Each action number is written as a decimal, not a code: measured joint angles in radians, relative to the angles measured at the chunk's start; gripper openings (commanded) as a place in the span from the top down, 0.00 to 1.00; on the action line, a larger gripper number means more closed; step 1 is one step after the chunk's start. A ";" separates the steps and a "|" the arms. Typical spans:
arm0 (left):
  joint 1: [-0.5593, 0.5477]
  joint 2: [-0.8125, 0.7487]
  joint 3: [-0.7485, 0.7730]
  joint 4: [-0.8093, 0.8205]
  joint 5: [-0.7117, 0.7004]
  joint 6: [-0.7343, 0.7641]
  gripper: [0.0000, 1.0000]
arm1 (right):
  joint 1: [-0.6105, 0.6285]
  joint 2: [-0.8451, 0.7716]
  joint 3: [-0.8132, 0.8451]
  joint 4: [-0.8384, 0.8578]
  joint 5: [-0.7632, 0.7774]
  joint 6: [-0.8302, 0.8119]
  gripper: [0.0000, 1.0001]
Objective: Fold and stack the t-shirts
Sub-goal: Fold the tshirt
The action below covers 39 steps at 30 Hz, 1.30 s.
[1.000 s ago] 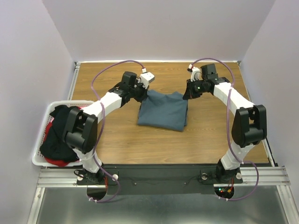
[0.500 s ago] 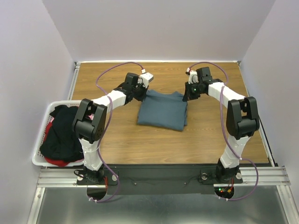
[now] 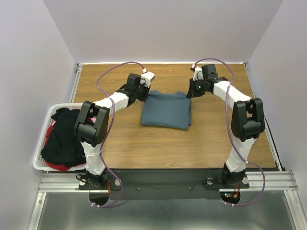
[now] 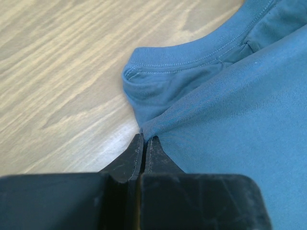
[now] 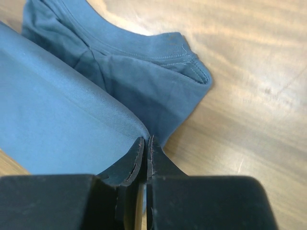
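The blue-grey t-shirt [image 3: 166, 110] lies folded on the wooden table [image 3: 144, 143], about in the middle between the two arms and a little toward the far side. Both arms reach over to its far corners. The left gripper [image 4: 145, 140] is at the far left corner. Its two fingers are pressed together and the corner of the upper fold goes in between the tips, so it is pinching the cloth. Just beyond the tips the ribbed collar [image 4: 192, 52] lies flat on the wood. The right gripper [image 5: 146, 142] is at the far right corner in the same manner: the fingers are clenched, with the rounded edge of the upper layer caught between the tips. The lower layer with the collar seam shows beyond it on the table. Most of the shirt rests flat on the table. At the left side stands the white lattice basket [image 3: 41, 165], well apart from the folded shirt. In it a black t-shirt [image 3: 62, 139] lies in a heap, and under it, at the near side, a bit of the red-pink t-shirt [image 3: 56, 167] shows
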 measured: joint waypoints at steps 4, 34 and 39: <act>0.006 0.010 0.002 0.006 -0.025 -0.023 1.00 | 0.000 0.047 0.047 0.009 0.006 0.007 0.87; -0.006 -0.163 0.056 -0.093 -0.196 -0.362 0.27 | -0.001 0.039 0.152 0.030 -0.058 0.245 0.52; -0.035 -0.143 0.060 -0.067 -0.156 -0.422 0.60 | -0.001 0.086 0.150 0.056 -0.175 0.294 0.58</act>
